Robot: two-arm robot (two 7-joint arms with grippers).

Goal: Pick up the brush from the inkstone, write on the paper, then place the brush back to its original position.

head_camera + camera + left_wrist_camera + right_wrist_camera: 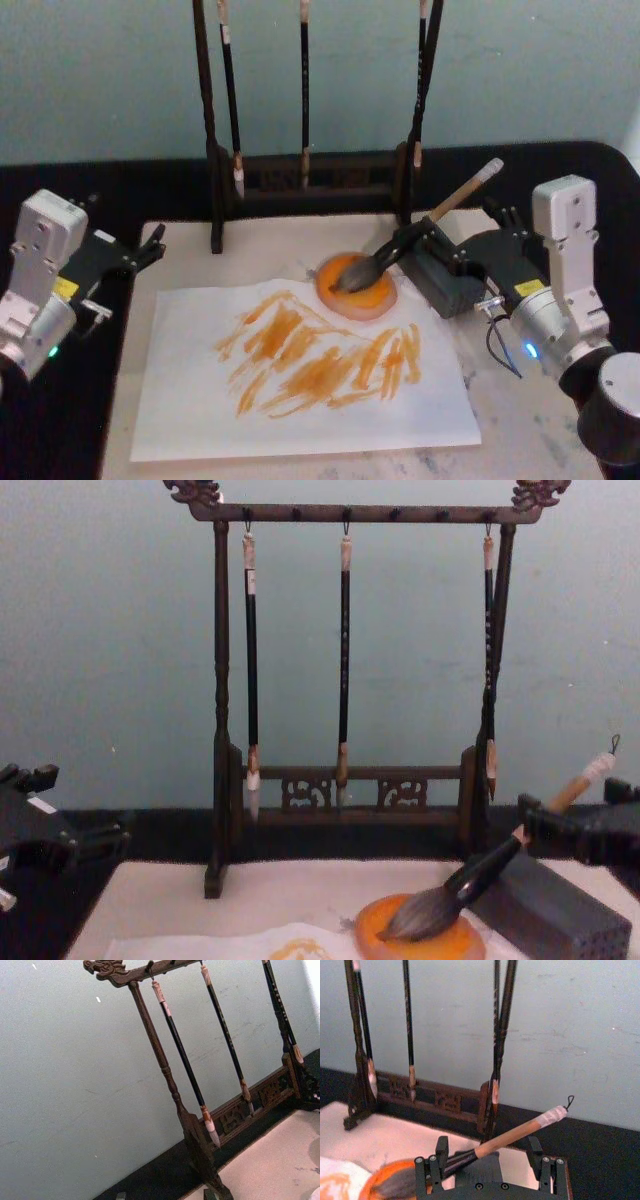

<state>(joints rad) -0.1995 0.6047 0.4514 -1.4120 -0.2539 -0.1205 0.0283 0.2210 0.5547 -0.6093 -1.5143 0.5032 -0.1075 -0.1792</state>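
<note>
Brush (400, 248): bristles rest in the inkstone (357, 290), handle slanting up between the spread fingers of your right gripper (425, 240). Left gripper (150, 245) parked beside the paper (200, 420), fingers released. Paper already streaked orange. Withdraw straight back, clear of the handle, without nudging it.

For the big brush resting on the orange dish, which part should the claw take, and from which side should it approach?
Grip the brush on its tan wooden handle, above the black ferrule. The bristles lie on the inkstone while the handle slants up and away to the robot's right, clear of the wooden rack. So coming from the right looks best, where the right claw already sits with its fingers either side of the handle.
</note>
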